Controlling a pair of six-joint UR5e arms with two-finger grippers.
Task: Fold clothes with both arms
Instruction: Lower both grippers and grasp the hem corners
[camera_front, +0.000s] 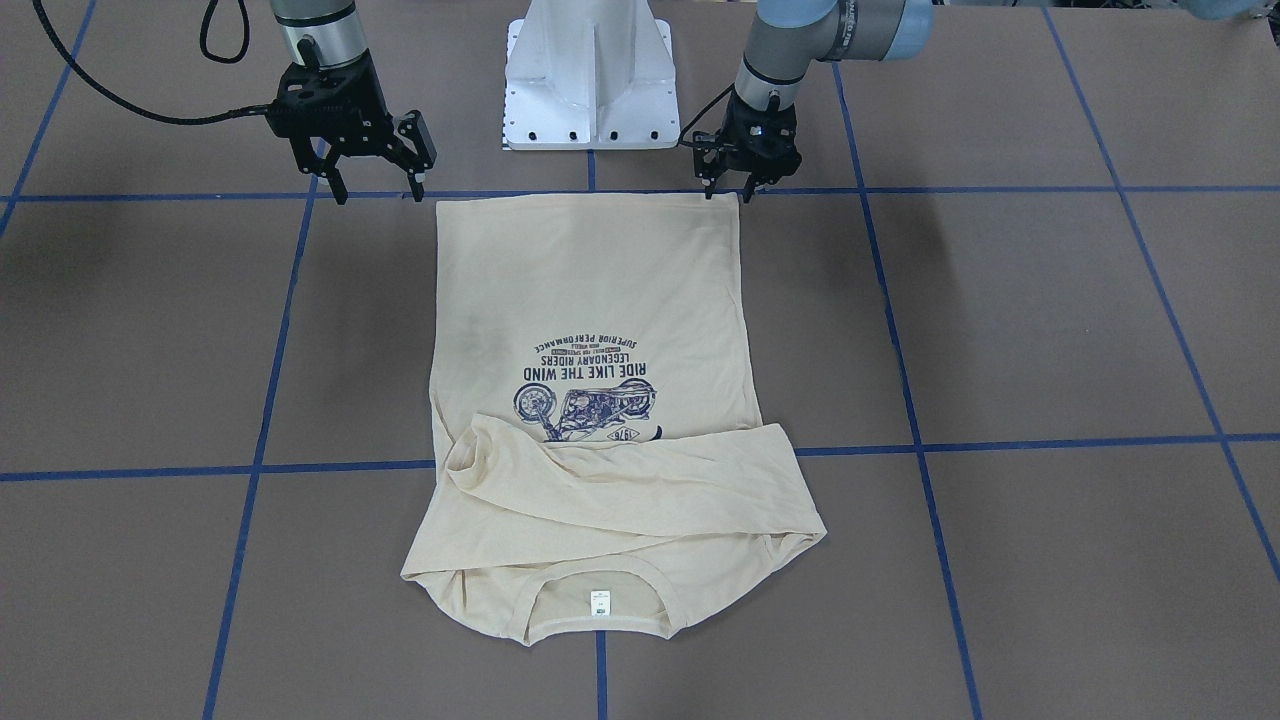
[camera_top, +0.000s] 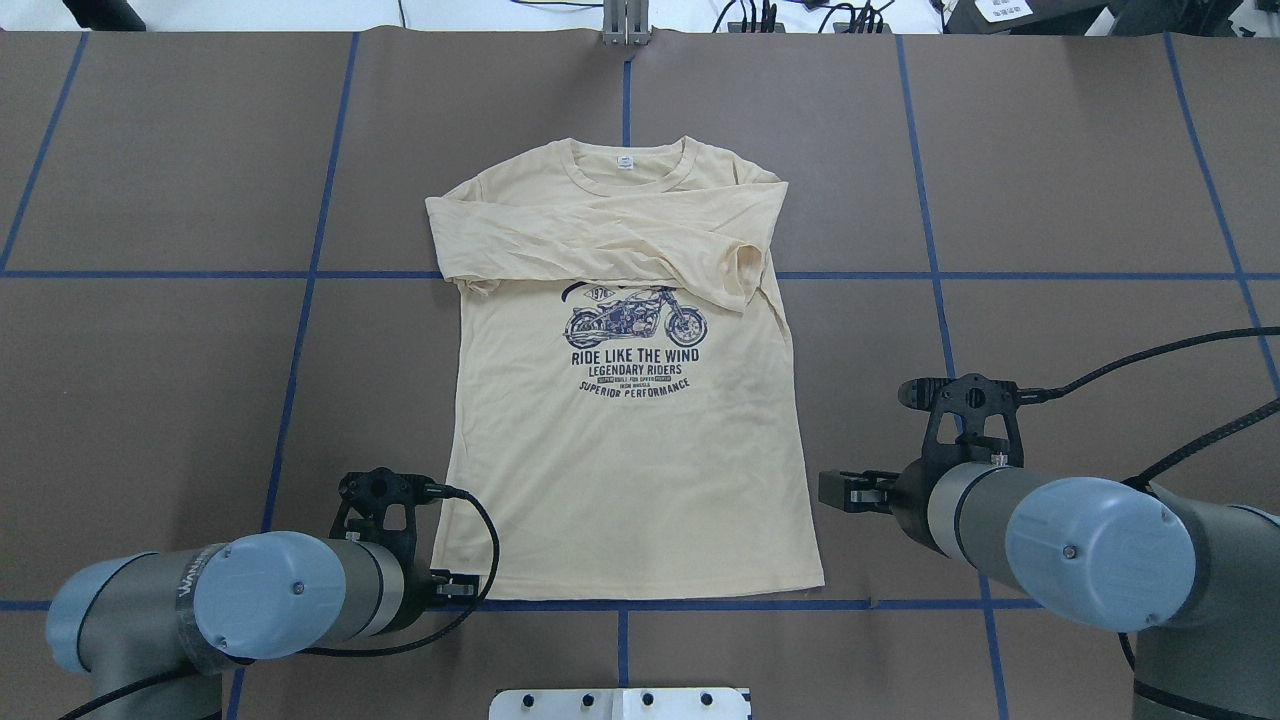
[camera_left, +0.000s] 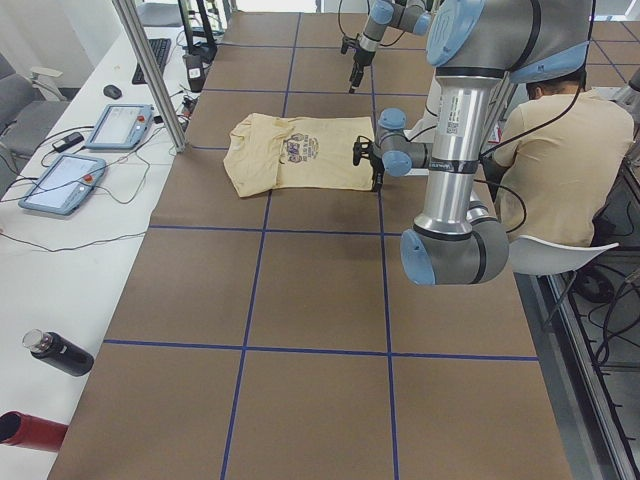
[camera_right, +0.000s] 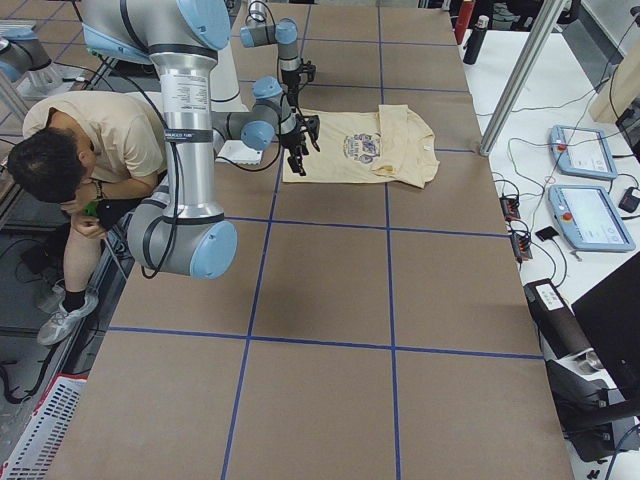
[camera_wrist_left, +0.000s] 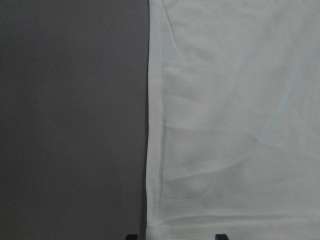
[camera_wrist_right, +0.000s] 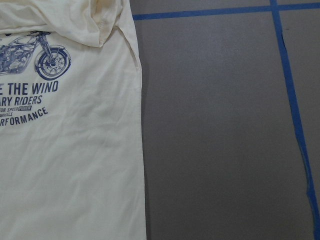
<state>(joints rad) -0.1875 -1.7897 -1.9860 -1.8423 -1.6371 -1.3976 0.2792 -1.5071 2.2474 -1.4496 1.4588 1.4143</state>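
Observation:
The cream long-sleeved shirt (camera_front: 590, 290) (camera_top: 620, 480) lies flat and print-up on the brown table. Its collar points away from the robot, and both sleeves are folded across the chest above the motorcycle print. My left gripper (camera_front: 728, 190) points down at the hem corner on my left, open. In the left wrist view its fingertips (camera_wrist_left: 220, 236) stand apart over the hem edge of the shirt (camera_wrist_left: 235, 120). My right gripper (camera_front: 378, 188) hangs wide open and holds nothing. It is just outside the other hem corner, over bare table. The right wrist view shows the shirt's side edge (camera_wrist_right: 70, 175).
The white pedestal base (camera_front: 590, 80) stands just behind the hem. Blue tape lines (camera_front: 280, 330) grid the table. A seated person (camera_left: 560, 150) is beside the robot. Tablets (camera_left: 60, 180), a metal post (camera_left: 150, 70) and bottles (camera_left: 60, 355) line the far side.

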